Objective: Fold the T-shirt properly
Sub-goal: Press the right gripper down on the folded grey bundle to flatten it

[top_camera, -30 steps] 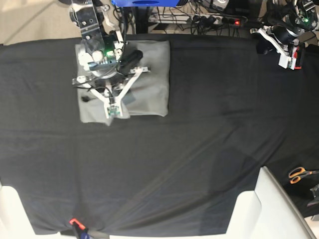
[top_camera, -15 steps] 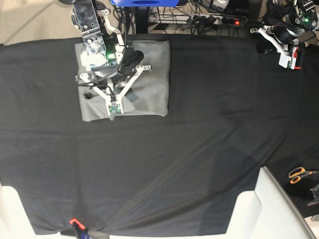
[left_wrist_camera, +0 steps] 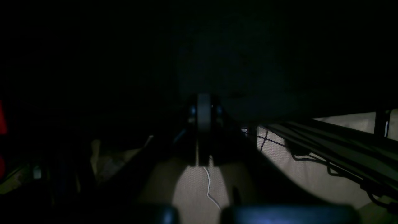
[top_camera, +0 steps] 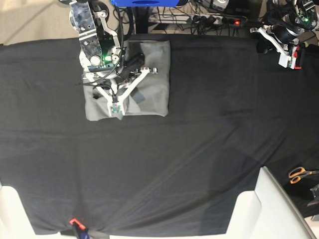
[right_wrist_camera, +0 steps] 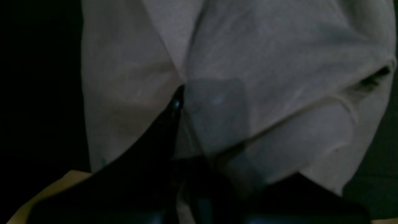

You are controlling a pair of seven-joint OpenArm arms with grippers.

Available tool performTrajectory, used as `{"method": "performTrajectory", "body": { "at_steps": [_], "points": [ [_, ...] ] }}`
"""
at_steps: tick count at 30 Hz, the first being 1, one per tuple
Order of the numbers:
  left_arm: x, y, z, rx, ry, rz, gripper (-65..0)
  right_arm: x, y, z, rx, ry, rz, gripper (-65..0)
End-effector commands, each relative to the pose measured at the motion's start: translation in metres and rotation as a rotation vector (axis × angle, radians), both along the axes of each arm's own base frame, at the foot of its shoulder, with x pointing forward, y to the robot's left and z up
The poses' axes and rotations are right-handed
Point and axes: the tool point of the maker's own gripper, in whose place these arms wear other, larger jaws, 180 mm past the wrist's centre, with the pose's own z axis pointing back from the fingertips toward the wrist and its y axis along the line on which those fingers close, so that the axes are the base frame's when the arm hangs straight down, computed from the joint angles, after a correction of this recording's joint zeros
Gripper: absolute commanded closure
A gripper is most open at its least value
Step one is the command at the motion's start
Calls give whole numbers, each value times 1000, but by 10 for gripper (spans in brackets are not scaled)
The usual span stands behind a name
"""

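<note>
Plain grey cotton T-shirt (top_camera: 149, 79) lies as a compact squarish packet near the far edge of the black cloth-covered table (top_camera: 199, 164), toward the right arm's side. Edges mostly squared; the near corner on the outer side looks slightly ragged under the arm. Right gripper (top_camera: 115, 110) is raised over the packet's near edge, jaws all but shut. The right wrist view shows dark fingers (right_wrist_camera: 174, 105) pinched into a crease of grey fabric, so it appears to have hold of a thin fold, though contact is not fully clear. Left gripper (top_camera: 284, 47) is parked at the far table corner, well apart from the shirt, jaws fully together, nothing in them; its wrist view is mostly dark. Orange-handled scissors (top_camera: 299, 174) lie off to the side, not involved. Judgement: folding is essentially done; what remains is tidying that corner, letting go, and pulling the arm clear.
</note>
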Motion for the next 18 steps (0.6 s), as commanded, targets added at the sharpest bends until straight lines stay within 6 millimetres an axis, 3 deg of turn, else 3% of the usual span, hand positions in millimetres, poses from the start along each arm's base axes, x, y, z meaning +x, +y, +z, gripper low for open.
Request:
{"method": "performTrajectory", "body": {
  "at_steps": [1,18],
  "points": [
    [3,4,7,7,-23,-10,0,8,3,8,15,-35,-3,-3],
    [3,4,7,7,-23,-10,0,5,17,2,101,-18,-16,-5]
  ]
}}
